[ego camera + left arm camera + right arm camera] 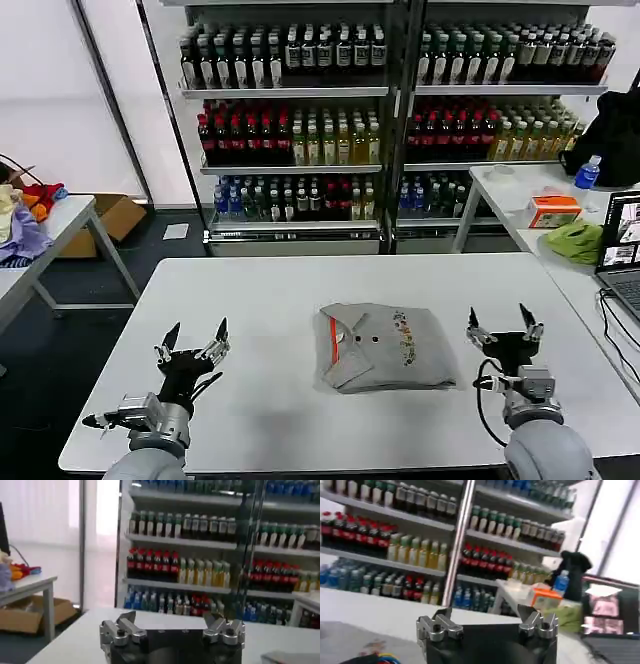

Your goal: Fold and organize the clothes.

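A light grey collared shirt (377, 346) lies folded into a neat rectangle at the middle of the white table (260, 300), its orange button placket and small multicoloured chest print facing up. My left gripper (197, 338) hovers open over the table's front left, well away from the shirt. On the shirt's other side, my right gripper (503, 323) stands open just beyond the shirt's edge, holding nothing. In the left wrist view the left gripper (172, 620) points at the shelves. A corner of the shirt (350, 645) shows to the left of the right gripper (487, 614) in the right wrist view.
Drink shelves (380, 110) stand behind the table. A side table on the right (520, 200) carries an orange box (552, 210), a green cloth (577, 241) and a laptop (620, 250). Another table with coloured cloths (20, 215) is on the left.
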You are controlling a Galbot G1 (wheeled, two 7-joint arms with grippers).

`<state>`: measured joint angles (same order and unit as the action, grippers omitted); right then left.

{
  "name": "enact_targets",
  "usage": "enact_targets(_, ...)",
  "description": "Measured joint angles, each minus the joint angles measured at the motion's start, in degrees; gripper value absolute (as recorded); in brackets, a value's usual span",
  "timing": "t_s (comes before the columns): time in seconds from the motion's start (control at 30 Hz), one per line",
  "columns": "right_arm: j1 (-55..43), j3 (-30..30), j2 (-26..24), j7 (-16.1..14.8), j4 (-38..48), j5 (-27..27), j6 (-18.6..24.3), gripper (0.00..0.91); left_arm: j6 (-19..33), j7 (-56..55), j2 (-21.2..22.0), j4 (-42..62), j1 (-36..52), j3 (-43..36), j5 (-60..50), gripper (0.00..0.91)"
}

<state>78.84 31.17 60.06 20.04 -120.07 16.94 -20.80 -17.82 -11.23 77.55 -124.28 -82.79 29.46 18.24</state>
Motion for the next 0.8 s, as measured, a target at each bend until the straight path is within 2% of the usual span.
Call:
enact_targets(0.3,3.8,5.6,-0.9,-0.4,-1.4,1.2,0.9,0.907,2.8,1.8,-0.7,0.7,0.7,0.3,-0.3,0.907)
enact_targets(0.8,4.8,7.2,0.0,-0.6,-2.4,1.7,0.7,0.907,3.4,2.0,-1.3,0.3,0.5,0.8,-0.8,0.907)
